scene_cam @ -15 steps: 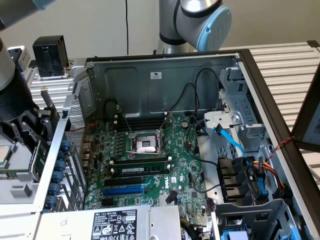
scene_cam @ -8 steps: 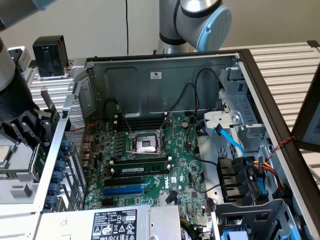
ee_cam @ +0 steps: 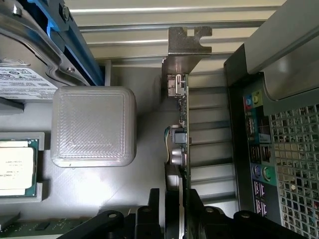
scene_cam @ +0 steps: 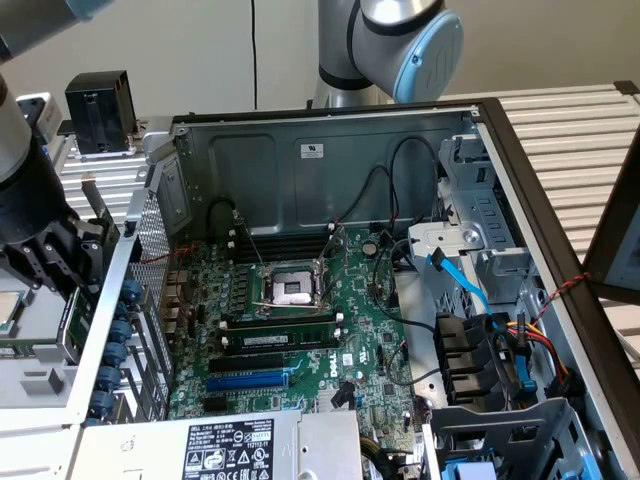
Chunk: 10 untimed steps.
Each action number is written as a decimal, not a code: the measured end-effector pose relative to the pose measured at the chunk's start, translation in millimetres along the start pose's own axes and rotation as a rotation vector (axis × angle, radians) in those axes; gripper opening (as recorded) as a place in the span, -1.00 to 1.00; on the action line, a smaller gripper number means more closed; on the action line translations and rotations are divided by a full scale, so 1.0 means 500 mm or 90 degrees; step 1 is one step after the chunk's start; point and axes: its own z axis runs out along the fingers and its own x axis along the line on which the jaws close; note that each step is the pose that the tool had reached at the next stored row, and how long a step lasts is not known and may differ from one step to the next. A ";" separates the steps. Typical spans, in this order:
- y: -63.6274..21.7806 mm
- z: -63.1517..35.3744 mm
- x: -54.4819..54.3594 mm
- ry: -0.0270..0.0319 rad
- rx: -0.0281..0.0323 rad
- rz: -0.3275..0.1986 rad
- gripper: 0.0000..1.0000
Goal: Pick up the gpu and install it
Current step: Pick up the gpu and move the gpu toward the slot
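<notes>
While the gripper (ee_cam: 182,194) sits clamped on the gpu (ee_cam: 180,124), the card stands edge-on outside the case (ee_cam: 279,149), beside its rear port panel, silver bracket (ee_cam: 185,50) at the far end. Judgement: hold square and firm, no twist, and keep clear of the grey block (ee_cam: 93,127) and the case wall.

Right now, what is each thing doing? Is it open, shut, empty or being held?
hand: shut on the gpu.
gpu: held on edge, outside the computer case, not installed.
computer case: side open, motherboard showing.
blue slot: empty.
processor chip: lying flat, untouched.
</notes>
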 end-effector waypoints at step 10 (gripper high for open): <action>0.000 0.002 0.000 -0.0004 0.0036 0.000 -0.44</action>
